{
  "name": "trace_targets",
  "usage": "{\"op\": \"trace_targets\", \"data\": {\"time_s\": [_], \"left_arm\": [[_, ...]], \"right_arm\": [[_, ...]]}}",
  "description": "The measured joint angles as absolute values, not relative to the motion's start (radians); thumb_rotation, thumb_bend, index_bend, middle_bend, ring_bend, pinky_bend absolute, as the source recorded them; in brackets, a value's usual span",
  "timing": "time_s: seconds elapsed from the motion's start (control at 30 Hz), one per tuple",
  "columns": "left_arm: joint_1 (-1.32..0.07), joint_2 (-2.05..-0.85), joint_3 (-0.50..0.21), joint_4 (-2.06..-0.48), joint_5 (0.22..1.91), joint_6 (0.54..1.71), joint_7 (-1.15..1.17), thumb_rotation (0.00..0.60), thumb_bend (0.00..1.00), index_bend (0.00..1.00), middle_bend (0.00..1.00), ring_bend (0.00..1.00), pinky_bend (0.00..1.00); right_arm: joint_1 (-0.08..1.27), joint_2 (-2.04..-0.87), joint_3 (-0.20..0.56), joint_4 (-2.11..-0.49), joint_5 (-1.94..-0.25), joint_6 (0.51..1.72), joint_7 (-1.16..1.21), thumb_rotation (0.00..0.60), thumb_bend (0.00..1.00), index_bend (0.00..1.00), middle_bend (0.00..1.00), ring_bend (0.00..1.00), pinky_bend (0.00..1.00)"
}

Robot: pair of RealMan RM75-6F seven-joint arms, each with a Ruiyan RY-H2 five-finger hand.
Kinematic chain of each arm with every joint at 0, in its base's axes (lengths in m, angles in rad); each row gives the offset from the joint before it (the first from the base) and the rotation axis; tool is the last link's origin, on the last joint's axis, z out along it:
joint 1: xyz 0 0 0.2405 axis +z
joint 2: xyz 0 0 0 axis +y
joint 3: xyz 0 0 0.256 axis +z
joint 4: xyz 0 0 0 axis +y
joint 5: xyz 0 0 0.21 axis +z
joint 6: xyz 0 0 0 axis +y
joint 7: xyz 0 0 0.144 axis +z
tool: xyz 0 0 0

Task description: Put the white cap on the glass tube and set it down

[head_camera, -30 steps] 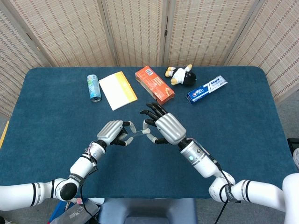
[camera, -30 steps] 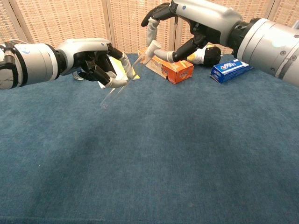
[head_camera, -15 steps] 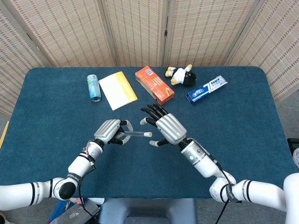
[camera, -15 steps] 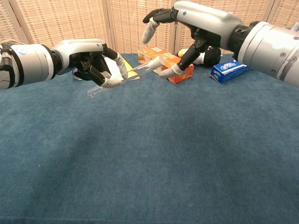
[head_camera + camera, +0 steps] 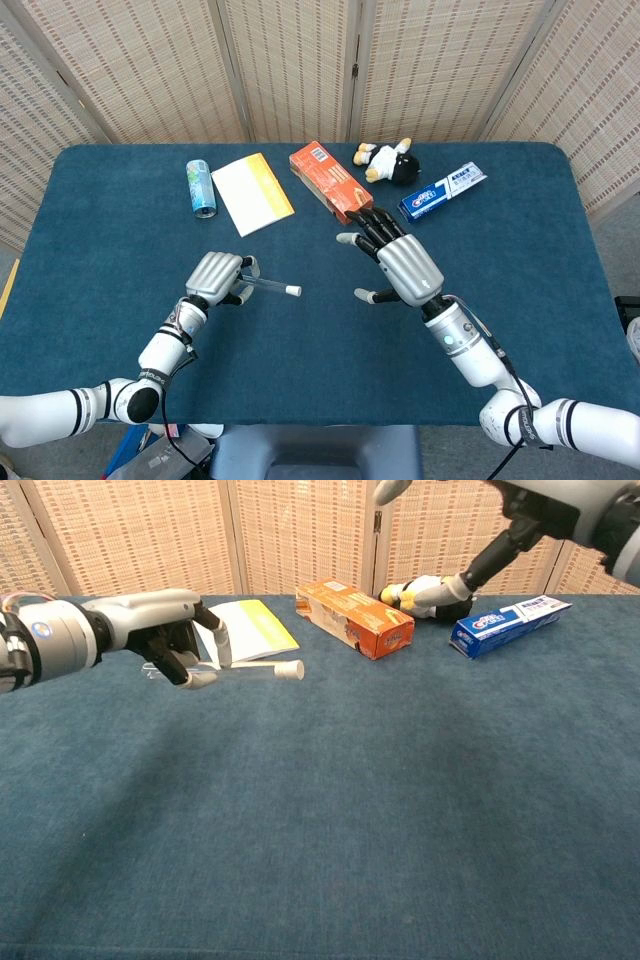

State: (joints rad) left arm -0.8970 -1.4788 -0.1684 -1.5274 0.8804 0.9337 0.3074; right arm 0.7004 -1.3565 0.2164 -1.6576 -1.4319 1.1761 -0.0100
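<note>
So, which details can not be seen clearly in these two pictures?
- Right robot hand: in the chest view the top edge cuts it off.
- Clear glass tube with white cap: it is held above the blue cloth table; the left robot hand hides its far end.
- Small print on the blue toothpaste box: too small.

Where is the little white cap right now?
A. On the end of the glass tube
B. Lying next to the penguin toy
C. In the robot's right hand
A: the white cap sits on the end of the glass tube held by the left hand; the right hand holds nothing.

head view high above table (image 5: 100, 200), chest view low, both facing screens
</note>
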Motion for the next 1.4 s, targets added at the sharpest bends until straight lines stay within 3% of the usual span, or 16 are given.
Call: {"op": "trace_targets", "data": {"time_s": [0.37, 0.57, 0.67, 0.77, 0.93, 1.1, 1.2, 1.3, 1.4], "left_arm": [[-0.933, -1.663, -0.129, -1.335, 0.881, 0.949, 0.471, 0.600, 0.43, 0.65, 0.97, 0.95, 1.00], [-0.946, -1.725, -0.124, -1.267, 0.872, 0.929, 0.533, 0.597, 0.43, 0.58, 0.97, 0.94, 1.00], [-0.947, -1.728, -0.127, -1.265, 0.864, 0.924, 0.552, 0.561, 0.43, 0.53, 0.96, 0.94, 1.00], [-0.944, -1.723, -0.131, -1.275, 0.859, 0.924, 0.563, 0.525, 0.43, 0.46, 0.96, 0.94, 1.00], [-0.936, -1.698, -0.136, -1.312, 0.850, 0.927, 0.573, 0.518, 0.43, 0.36, 0.95, 0.94, 1.00], [-0.923, -1.640, -0.138, -1.382, 0.824, 0.921, 0.581, 0.505, 0.43, 0.13, 0.88, 0.89, 1.00], [-0.915, -1.591, -0.139, -1.447, 0.791, 0.916, 0.587, 0.524, 0.43, 0.09, 0.81, 0.83, 1.00], [-0.896, -1.532, -0.140, -1.528, 0.776, 0.934, 0.584, 0.593, 0.43, 0.11, 0.73, 0.73, 0.99], [-0.857, -1.457, -0.139, -1.611, 0.785, 0.993, 0.566, 0.600, 0.43, 0.15, 0.65, 0.65, 0.92]], "right_arm": [[0.636, -1.303, 0.197, -1.661, -1.422, 1.214, -0.011, 0.600, 0.00, 0.20, 0.06, 0.00, 0.00], [0.624, -1.297, 0.197, -1.649, -1.417, 1.215, 0.007, 0.600, 0.00, 0.20, 0.06, 0.00, 0.00], [0.621, -1.298, 0.199, -1.642, -1.416, 1.213, 0.016, 0.600, 0.00, 0.20, 0.06, 0.00, 0.00], [0.619, -1.299, 0.202, -1.636, -1.416, 1.212, 0.022, 0.600, 0.00, 0.20, 0.06, 0.00, 0.00], [0.612, -1.296, 0.205, -1.635, -1.415, 1.216, 0.027, 0.600, 0.00, 0.19, 0.06, 0.00, 0.00], [0.595, -1.275, 0.204, -1.641, -1.404, 1.221, 0.019, 0.600, 0.00, 0.19, 0.06, 0.00, 0.00], [0.576, -1.256, 0.198, -1.648, -1.397, 1.226, 0.013, 0.600, 0.00, 0.19, 0.06, 0.00, 0.00], [0.550, -1.234, 0.184, -1.653, -1.391, 1.235, 0.009, 0.600, 0.05, 0.19, 0.07, 0.00, 0.00], [0.514, -1.216, 0.163, -1.655, -1.391, 1.259, -0.003, 0.600, 0.14, 0.19, 0.16, 0.02, 0.11]]}}
